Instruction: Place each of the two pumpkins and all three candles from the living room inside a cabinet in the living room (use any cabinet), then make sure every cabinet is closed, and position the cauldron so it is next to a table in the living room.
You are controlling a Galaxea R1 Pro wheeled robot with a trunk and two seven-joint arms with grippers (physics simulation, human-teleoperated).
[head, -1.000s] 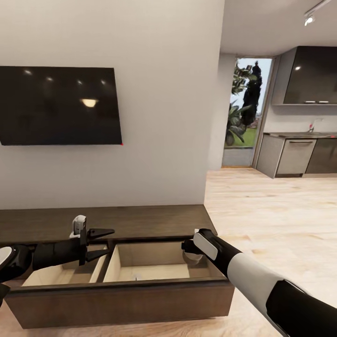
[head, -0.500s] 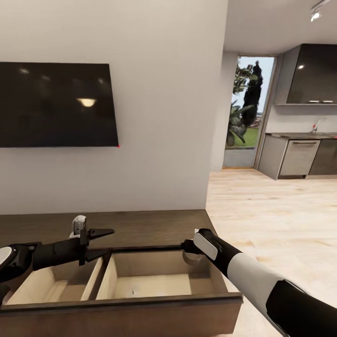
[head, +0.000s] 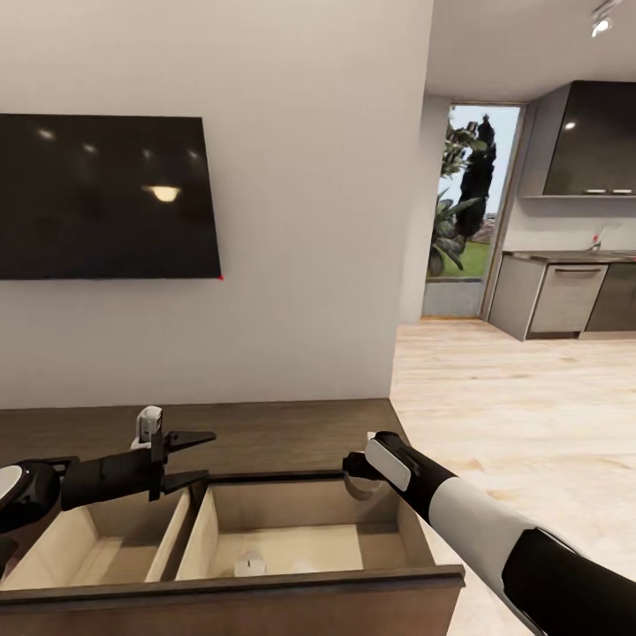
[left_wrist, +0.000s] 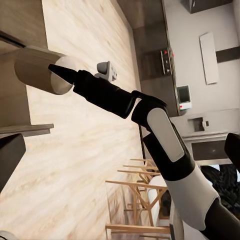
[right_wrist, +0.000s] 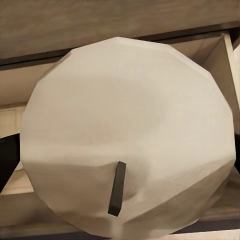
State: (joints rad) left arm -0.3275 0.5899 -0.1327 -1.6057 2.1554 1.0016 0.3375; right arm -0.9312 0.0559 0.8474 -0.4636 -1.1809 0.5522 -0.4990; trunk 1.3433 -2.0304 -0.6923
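Pinching a candle point(right_wrist: 127, 135) over the open cabinet point(head: 265, 592), right pincer point(head: 358, 477); left pincer point(head: 199, 459) spread; no writing legible.

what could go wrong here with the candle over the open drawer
1. The right gripper holds the stubby off-white candle near the right rear corner of the dark brown cabinet's open pale-wood drawer; released there, it might clip the drawer wall or the cabinet top.
2. Small pale objects already lie in that compartment, so a dropped candle could knock into them.
3. The left gripper, open, hangs over the drawer divider and might be hit if the drawer is pushed shut.
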